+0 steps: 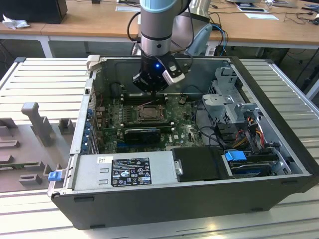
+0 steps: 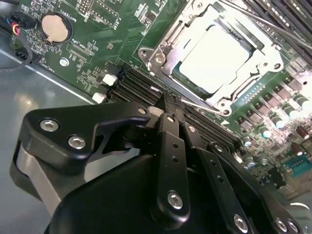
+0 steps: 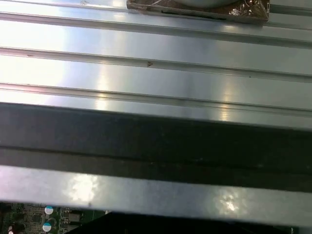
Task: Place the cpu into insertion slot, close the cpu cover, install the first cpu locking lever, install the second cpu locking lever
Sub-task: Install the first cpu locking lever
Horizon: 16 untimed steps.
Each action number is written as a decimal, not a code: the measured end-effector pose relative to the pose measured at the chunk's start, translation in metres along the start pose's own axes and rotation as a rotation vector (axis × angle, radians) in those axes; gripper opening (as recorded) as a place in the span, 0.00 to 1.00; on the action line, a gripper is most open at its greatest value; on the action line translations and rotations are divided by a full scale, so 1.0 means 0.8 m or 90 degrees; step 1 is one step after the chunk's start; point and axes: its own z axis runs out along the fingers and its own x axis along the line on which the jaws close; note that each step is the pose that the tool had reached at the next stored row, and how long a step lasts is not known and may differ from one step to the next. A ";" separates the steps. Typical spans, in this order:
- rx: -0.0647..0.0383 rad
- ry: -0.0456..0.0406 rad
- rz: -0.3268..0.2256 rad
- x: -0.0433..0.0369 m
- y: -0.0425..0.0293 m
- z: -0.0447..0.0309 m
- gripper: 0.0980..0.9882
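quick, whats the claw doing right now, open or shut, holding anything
Claw: closed, fingertips together with nothing held, beside the square black-framed socket where the small flat silvery-grey chip sits under the thin silvery metal frame.

1. The gripper (image 2: 171, 105) body hides the lower motherboard (image 2: 97, 44) in the second wrist view.
2. The cpu cover (image 2: 195, 29) is cut off at the top edge.
3. In the exterior view, the cpu (image 1: 148, 112) is too small to judge.

The cpu (image 2: 214, 58) shows a smooth, pale matt metal top, and around it the cpu cover (image 2: 171, 43) is bright, glossy bare metal. Near the cpu, the fingers (image 2: 171, 146) look matt black, studded with shiny metal screws. The counter (image 1: 45, 79) is ribbed, satin-grey metal.
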 end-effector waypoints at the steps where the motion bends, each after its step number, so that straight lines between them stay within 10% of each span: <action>1: 0.000 0.0001 -0.002 -0.001 -0.0002 0.0020 0.01; 10: 0.000 0.0009 -0.011 -0.004 -0.0008 0.0158 0.01; 16: 0.012 0.0023 -0.014 -0.004 -0.0010 0.0189 0.01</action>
